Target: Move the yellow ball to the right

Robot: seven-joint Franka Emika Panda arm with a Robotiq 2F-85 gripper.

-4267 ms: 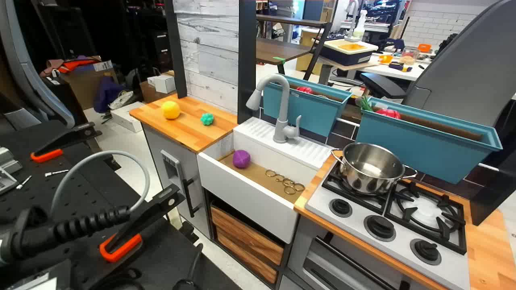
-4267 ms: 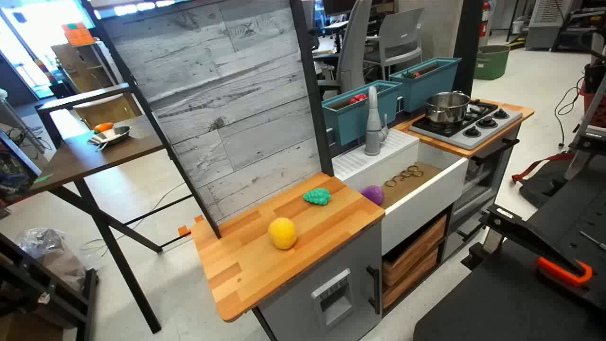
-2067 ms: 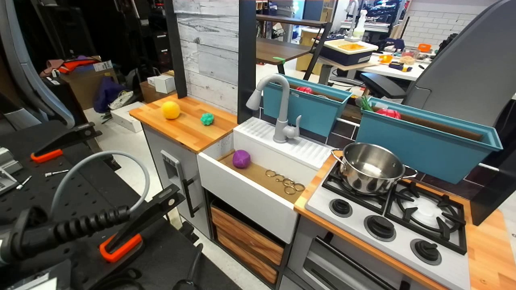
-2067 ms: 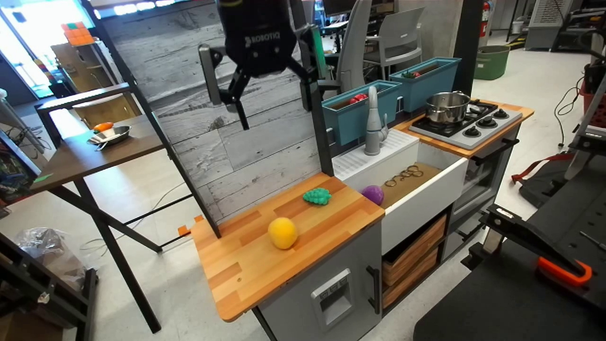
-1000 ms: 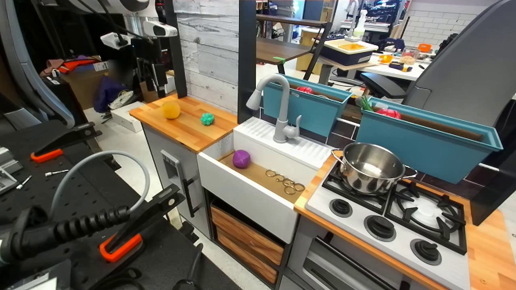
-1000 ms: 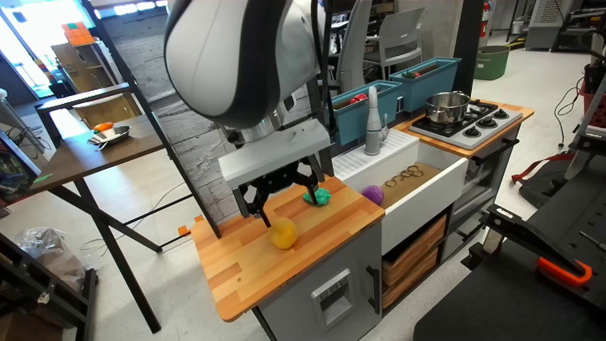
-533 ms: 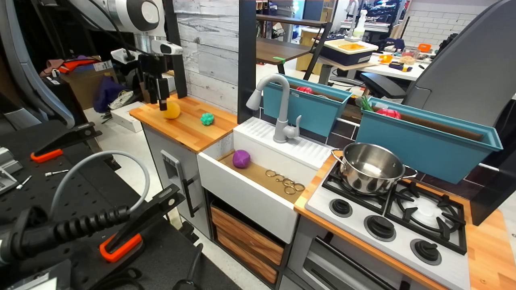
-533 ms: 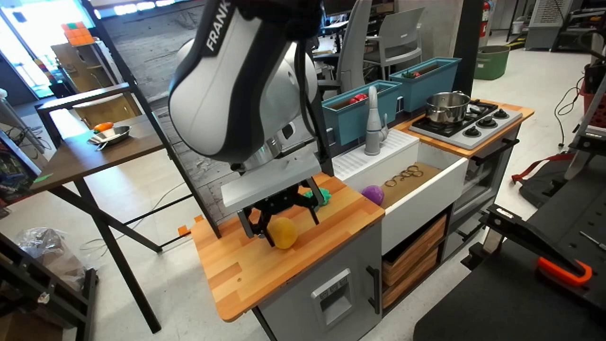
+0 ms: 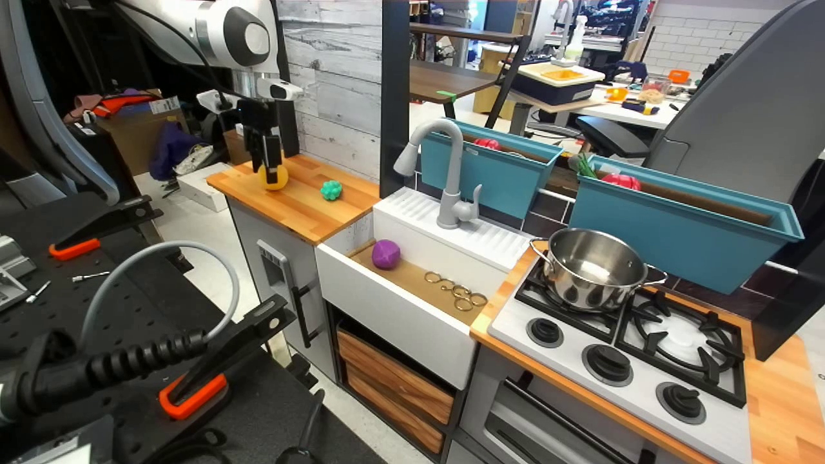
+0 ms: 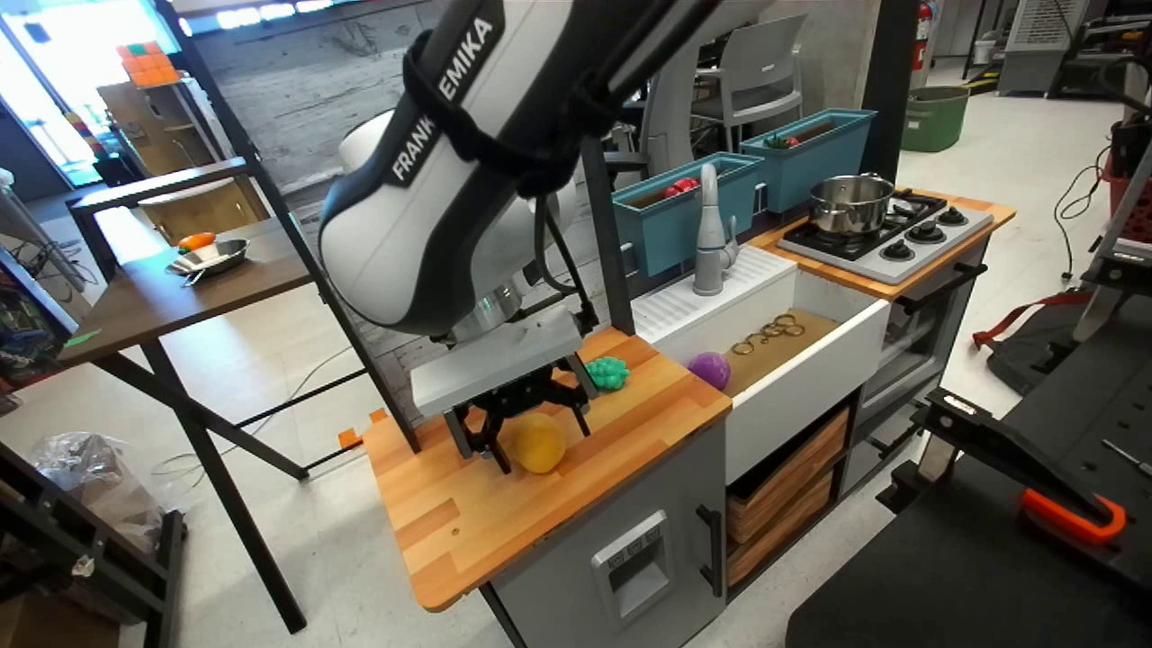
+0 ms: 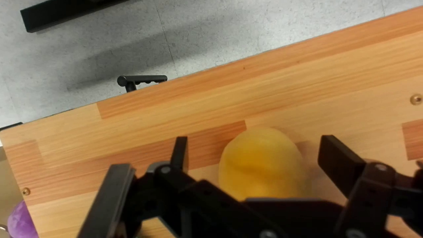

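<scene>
The yellow ball [image 10: 540,445] sits on the wooden counter [image 10: 477,540], left of the sink. It also shows in an exterior view [image 9: 282,178], partly behind a finger, and in the wrist view [image 11: 261,165], its lower part hidden by the gripper. My gripper [image 10: 546,453] points down over the ball, open, with a finger on either side. In the wrist view the gripper [image 11: 253,145] shows a gap between each finger and the ball. In an exterior view the gripper [image 9: 271,179] is seen from the side, its fingertips at ball height.
A green bumpy toy [image 9: 331,190] lies on the same counter, near the gripper. The white sink [image 9: 399,316] holds a purple ball [image 9: 386,254] and several rings. A grey faucet [image 9: 451,174] and a stove with a metal pot [image 9: 590,277] stand further along. A wood-patterned panel [image 9: 335,90] rises behind the counter.
The arm has come into view from above and lowered its open gripper around the yellow ball. In the last half second it shifted slightly. The ball has not visibly moved.
</scene>
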